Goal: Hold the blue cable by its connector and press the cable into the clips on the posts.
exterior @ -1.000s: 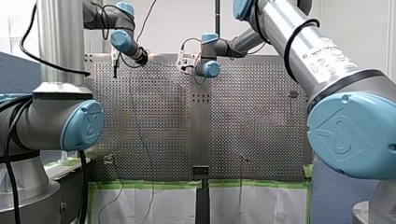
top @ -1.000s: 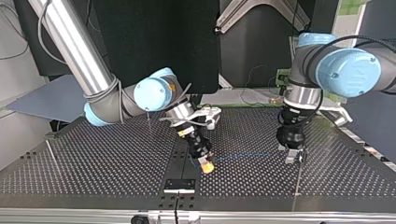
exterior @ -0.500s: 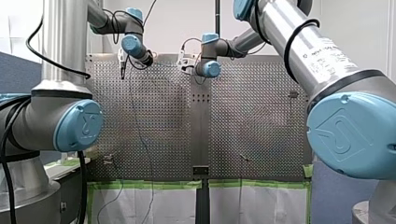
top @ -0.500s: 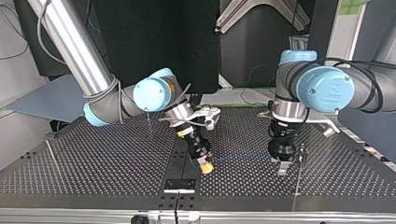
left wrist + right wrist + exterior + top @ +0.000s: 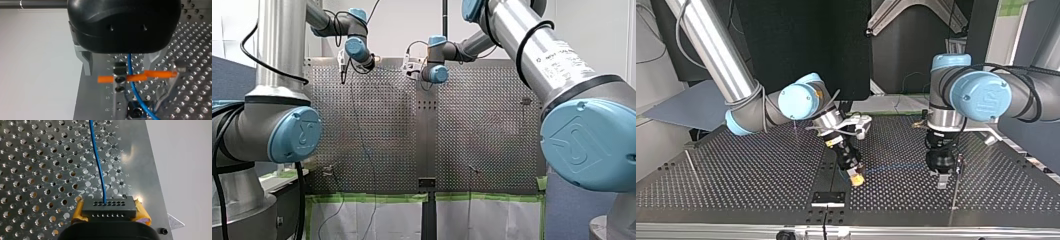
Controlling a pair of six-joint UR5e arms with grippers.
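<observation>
In the top view, at the left, my right gripper [image 5: 856,178] tilts down to the perforated metal table [image 5: 751,175]. The right wrist view shows its yellow pads [image 5: 78,212] clamped on the black, many-holed connector [image 5: 109,208]. From there the thin blue cable [image 5: 896,167] runs right, low over the holes, to my left gripper [image 5: 943,181], which hangs upright. In the left wrist view its metal fingers [image 5: 86,63] stand apart, with the cable passing loosely between them. A blurred orange bar [image 5: 136,77] crosses the cable just ahead of them; whether it is a clip I cannot tell.

Just right of this gripper stands a thin metal post [image 5: 954,192]. I judge the step in hand to be lining the cable up beside this post. The next move likely calls for holding the connector end steady so the line stays taut while the left gripper guides the cable sideways and down into the clip.

The table is bare metal with a small black plate [image 5: 828,198] at its near edge. Dark panels stand behind it. In the front view, green tape [image 5: 372,197] edges white sheeting.
</observation>
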